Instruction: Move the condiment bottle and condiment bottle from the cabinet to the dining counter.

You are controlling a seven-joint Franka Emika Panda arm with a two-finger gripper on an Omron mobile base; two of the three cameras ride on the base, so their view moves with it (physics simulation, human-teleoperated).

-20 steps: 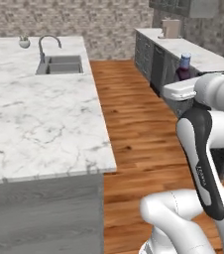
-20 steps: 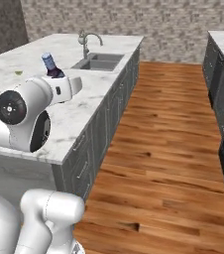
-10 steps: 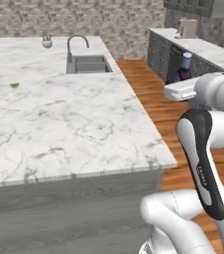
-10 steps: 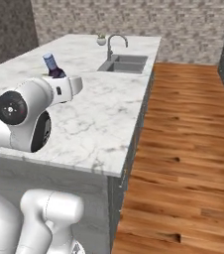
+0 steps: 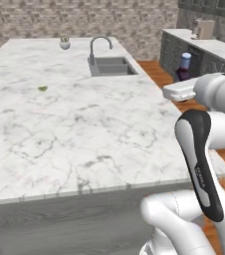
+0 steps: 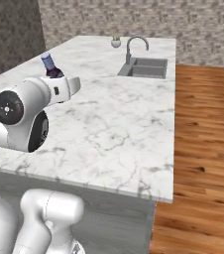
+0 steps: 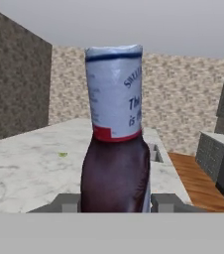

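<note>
Beside the marble tabletop (image 5: 74, 124), now farther right in view since the base turned left, the tool (image 7: 115, 202) pinches the upright condiment bottle (image 7: 115, 154) above its edge, so setting down seems next.

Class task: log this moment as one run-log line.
carrying | gripper shut on condiment bottle, upright | marble counter ahead | sink far end
</note>
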